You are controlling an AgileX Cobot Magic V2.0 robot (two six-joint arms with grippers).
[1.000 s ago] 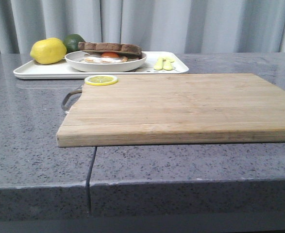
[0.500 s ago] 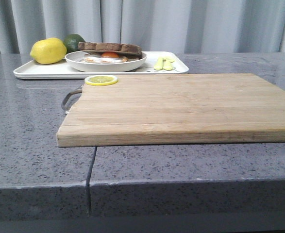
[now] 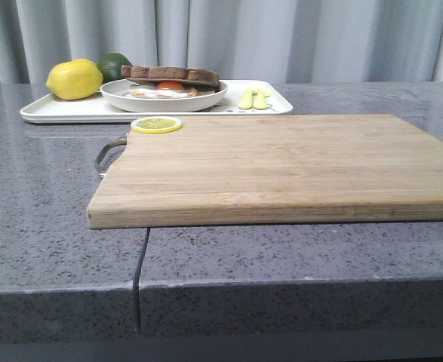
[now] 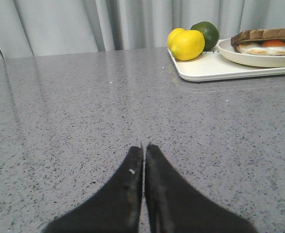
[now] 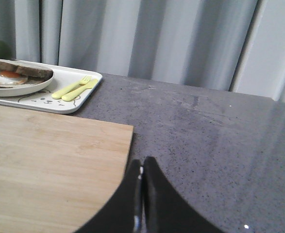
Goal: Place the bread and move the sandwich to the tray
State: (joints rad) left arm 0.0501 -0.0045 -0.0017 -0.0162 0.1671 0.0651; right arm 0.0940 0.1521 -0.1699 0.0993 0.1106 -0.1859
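Both grippers were clenched w/ nothing held: left gripper (image 4: 143, 148) over bare counter (image 3: 47, 196), right gripper (image 5: 142, 162) at cutting board (image 3: 281, 166) corner. Farther back, sandwich (image 3: 168, 81) sat on tray (image 3: 63, 111), beside lemon (image 3: 74, 79) & lime (image 3: 114, 65).

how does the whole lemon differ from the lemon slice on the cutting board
The whole lemon is a rounded, uncut fruit, while the lemon slice is a thin flat disc showing its cut segments. The whole lemon sits on the white tray beside a green fruit; the lemon slice lies on a corner of the wooden cutting board. Both have yellow peel.
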